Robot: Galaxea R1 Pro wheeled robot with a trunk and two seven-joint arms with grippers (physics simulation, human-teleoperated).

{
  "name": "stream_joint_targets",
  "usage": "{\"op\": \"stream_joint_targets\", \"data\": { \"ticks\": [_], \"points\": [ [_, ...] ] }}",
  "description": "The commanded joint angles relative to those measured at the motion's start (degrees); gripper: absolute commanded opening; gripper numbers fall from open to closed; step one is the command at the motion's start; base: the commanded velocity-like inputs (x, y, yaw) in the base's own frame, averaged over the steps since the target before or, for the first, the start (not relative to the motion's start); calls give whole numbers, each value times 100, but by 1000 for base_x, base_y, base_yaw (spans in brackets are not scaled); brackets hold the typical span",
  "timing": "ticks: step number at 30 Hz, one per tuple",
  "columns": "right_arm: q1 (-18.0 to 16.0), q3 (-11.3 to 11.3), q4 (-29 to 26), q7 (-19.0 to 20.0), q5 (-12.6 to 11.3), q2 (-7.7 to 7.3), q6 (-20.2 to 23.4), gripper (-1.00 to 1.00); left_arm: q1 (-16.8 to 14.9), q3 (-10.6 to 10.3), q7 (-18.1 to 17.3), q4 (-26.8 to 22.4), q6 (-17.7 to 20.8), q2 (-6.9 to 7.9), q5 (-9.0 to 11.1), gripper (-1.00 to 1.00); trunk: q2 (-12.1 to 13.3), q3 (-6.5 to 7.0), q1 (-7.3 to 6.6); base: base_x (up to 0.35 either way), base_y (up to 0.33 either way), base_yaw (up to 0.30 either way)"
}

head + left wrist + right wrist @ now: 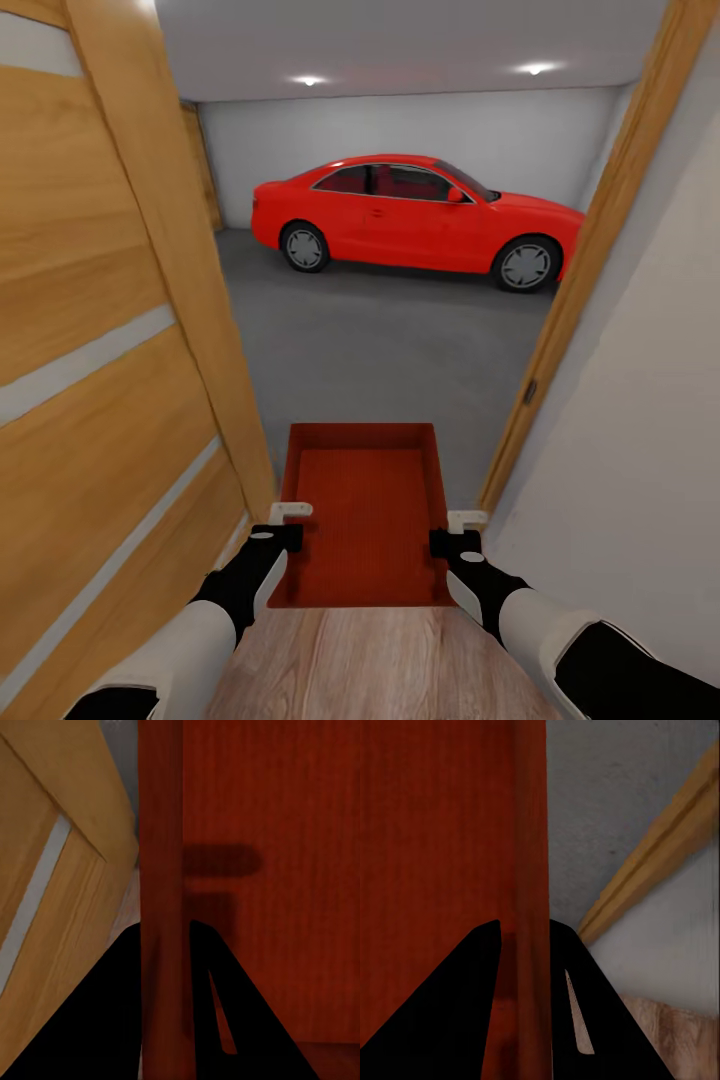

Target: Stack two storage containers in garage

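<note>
The storage container point(365, 520) is being carried level between both arms, right at the doorway into the garage point(400, 130), its far end already hanging over the grey concrete floor point(390, 340) while its near end is sitting above the light wood planks point(370, 660). Ahead, the red car point(415, 215) is standing across the far side of the garage, and the open wooden door point(110, 330) is lying close along the container's left side, with the door frame point(590, 250) just beside its right. The left hand point(285, 525) is pinching the left wall of the container, one finger on each face, and the right hand point(455, 530) is gripping the right wall the same way. This looks like the carrying step; the next move probably calls for rolling straight through the narrow gap, then lowering the container onto open concrete before letting go.
</note>
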Motion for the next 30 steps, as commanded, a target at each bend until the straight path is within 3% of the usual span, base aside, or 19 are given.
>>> {"op": "stream_joint_targets", "data": {
  "ticks": [1, 10, 30],
  "points": [
    [-11, -59, -10, -34, 33, -6, -29, -100, 1, -76, 46, 313, 48, 6, 64, -100, -12, -10, 3, 0, 0, -269],
    [-11, -59, -10, -34, 35, -10, -35, -100, 1, -76, 46, 313, 49, 6, 65, -100, -12, -10, 3, 7, 34, -198],
    [-11, -59, -5, -34, 31, -15, -36, -100, 1, -76, 46, 313, 49, 6, 64, -100, -12, -10, 3, 106, 290, -6]
  ]
}}
